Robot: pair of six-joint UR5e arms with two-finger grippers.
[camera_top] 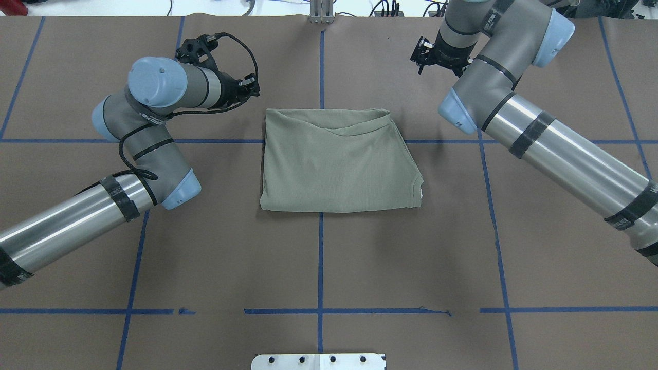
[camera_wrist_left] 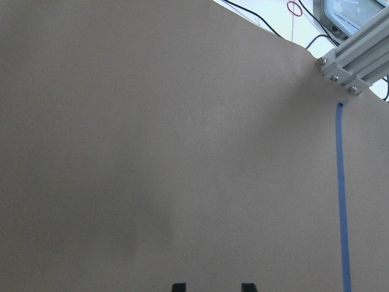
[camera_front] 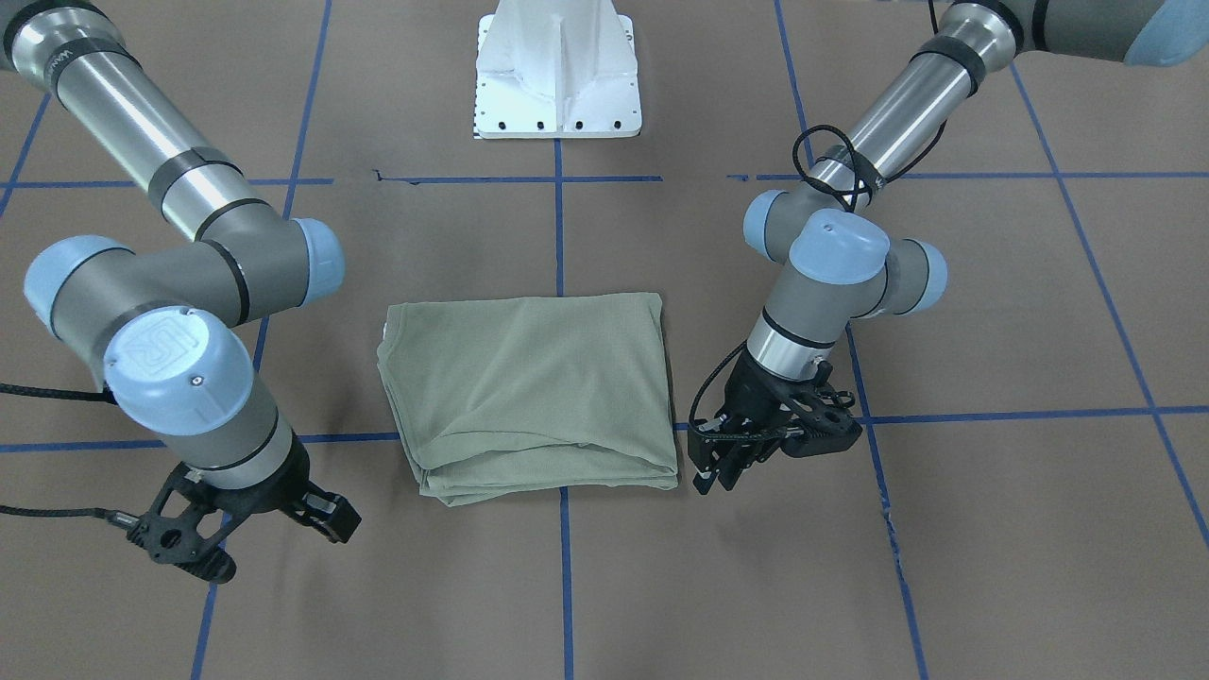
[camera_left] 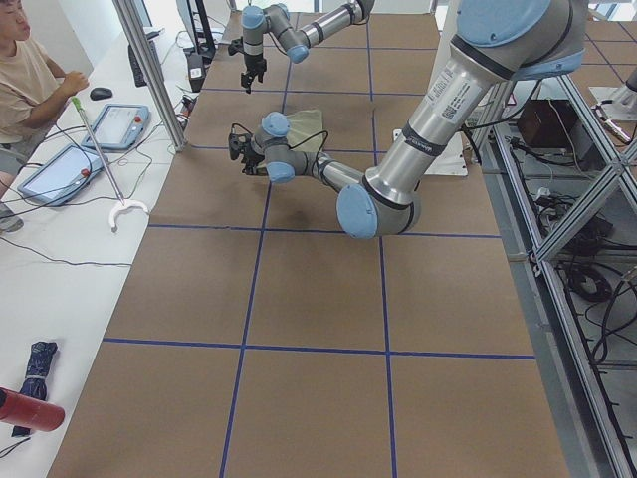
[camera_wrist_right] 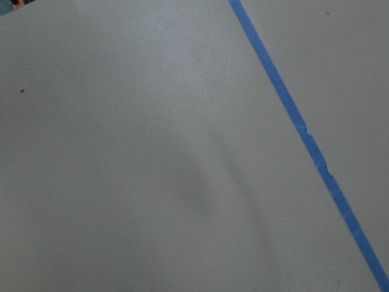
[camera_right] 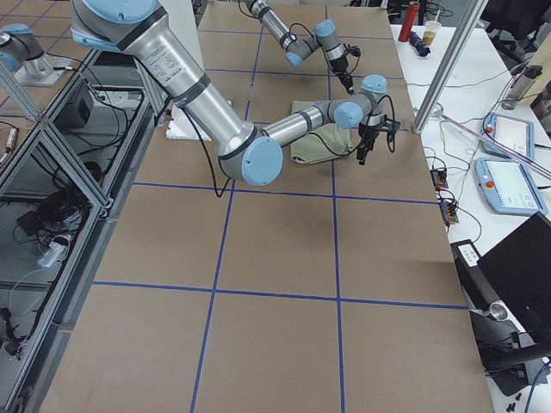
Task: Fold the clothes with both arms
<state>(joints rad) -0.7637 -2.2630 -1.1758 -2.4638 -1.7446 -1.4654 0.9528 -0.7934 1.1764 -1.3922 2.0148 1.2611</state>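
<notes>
**Fold looks finished, both my jaws off the cloth**

The shirt (camera_top: 334, 159) lies mid-worktop (camera_top: 231, 257), folded into a compact, roughly square stack. In the overhead view its collar side points to 3 o'clock. My left gripper (camera_front: 718, 480) hangs just beside the stack's corner at 10 o'clock, jaws a little apart with only bare worktop between them. My right gripper (camera_front: 319, 515) hovers out at 1 o'clock, well apart from the cloth, and its jaws are wide open.

I judge the folding to be near its end, at the letting-go step. The layers along the 12 o'clock edge do not quite line up. The next move calls for either a light tidy there or drawing both arms clear without snagging the top layer.
</notes>
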